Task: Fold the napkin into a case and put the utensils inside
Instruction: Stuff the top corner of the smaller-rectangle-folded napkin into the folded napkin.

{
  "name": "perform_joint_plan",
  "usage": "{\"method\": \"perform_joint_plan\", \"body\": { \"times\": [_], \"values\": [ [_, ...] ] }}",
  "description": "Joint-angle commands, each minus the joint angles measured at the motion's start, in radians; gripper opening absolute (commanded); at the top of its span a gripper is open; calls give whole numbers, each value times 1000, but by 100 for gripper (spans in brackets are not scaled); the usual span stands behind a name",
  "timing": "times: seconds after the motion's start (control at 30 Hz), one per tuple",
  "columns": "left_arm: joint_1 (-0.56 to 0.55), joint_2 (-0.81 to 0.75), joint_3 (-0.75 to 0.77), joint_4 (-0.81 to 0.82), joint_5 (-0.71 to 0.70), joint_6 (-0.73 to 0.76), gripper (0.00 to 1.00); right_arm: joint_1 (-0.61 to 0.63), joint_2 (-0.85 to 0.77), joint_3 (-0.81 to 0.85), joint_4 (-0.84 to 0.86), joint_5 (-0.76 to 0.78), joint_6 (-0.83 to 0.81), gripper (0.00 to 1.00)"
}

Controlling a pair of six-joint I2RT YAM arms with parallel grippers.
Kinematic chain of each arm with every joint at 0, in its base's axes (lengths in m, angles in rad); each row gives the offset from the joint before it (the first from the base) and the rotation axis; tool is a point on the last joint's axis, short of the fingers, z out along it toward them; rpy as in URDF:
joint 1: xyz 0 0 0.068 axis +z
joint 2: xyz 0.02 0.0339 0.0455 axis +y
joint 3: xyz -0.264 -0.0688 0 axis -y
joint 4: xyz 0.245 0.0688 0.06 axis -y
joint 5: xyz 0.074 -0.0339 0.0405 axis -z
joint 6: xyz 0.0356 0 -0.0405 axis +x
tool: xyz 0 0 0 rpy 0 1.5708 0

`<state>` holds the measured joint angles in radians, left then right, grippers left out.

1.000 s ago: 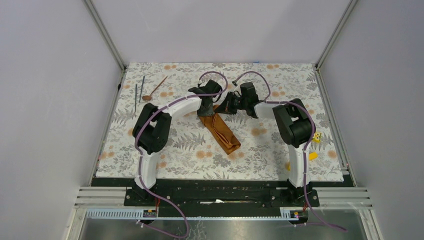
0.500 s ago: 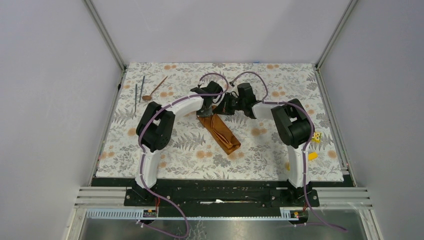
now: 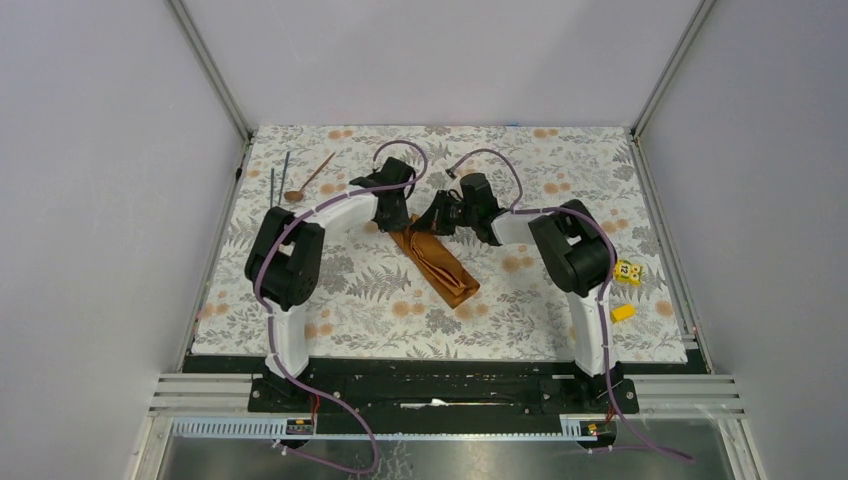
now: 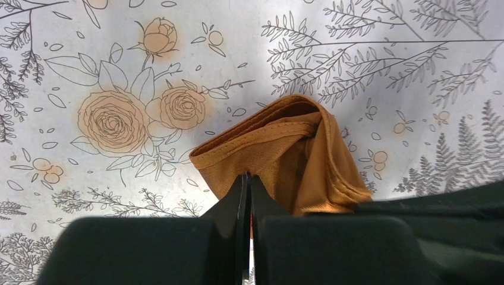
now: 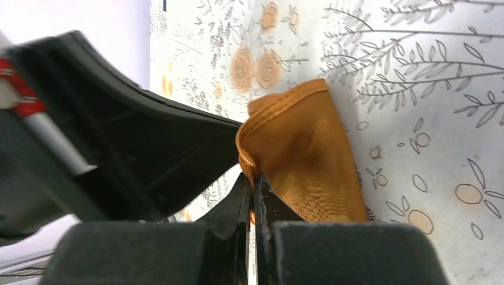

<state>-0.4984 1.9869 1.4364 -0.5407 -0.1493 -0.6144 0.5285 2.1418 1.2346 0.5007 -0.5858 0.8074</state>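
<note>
The rust-orange napkin point(image 3: 438, 264) lies folded into a narrow strip, running diagonally across the middle of the floral tablecloth point(image 3: 350, 300). My left gripper point(image 3: 395, 222) is shut on its far end point(image 4: 279, 154), pinching a fold of cloth. My right gripper point(image 3: 432, 226) is shut on the same far end point(image 5: 303, 154), right beside the left one. That end is lifted and bunched between the two grippers. The copper-brown spoon point(image 3: 309, 178) and two thin dark grey rods point(image 3: 278, 180) lie at the far left of the tablecloth, apart from the napkin.
Two small yellow blocks point(image 3: 626, 271) point(image 3: 622, 312) lie at the right edge of the tablecloth. Grey walls close in the table on the left, back and right.
Both grippers have moved left with the napkin's far end in them. The strip's far end has shifted left with them. The spoon and rods have not moved.
</note>
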Motion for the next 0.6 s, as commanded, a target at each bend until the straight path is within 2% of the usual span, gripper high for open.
{"method": "perform_joint_plan", "body": {
  "times": [0.0, 0.2, 0.4, 0.57],
  "values": [
    [13, -90, -50, 122, 74, -17, 0, 11, 41, -13, 53, -1, 13, 0],
    [22, -89, -78, 160, 122, -27, 0, 14, 80, 4, 43, -51, 11, 0],
    [23, -96, -89, 150, 98, -25, 0, 6, 21, 18, -10, -79, -34, 21],
    [24, -105, -110, 154, 101, -24, 0, -5, -11, 15, -15, -103, -52, 28]
  ]
}}
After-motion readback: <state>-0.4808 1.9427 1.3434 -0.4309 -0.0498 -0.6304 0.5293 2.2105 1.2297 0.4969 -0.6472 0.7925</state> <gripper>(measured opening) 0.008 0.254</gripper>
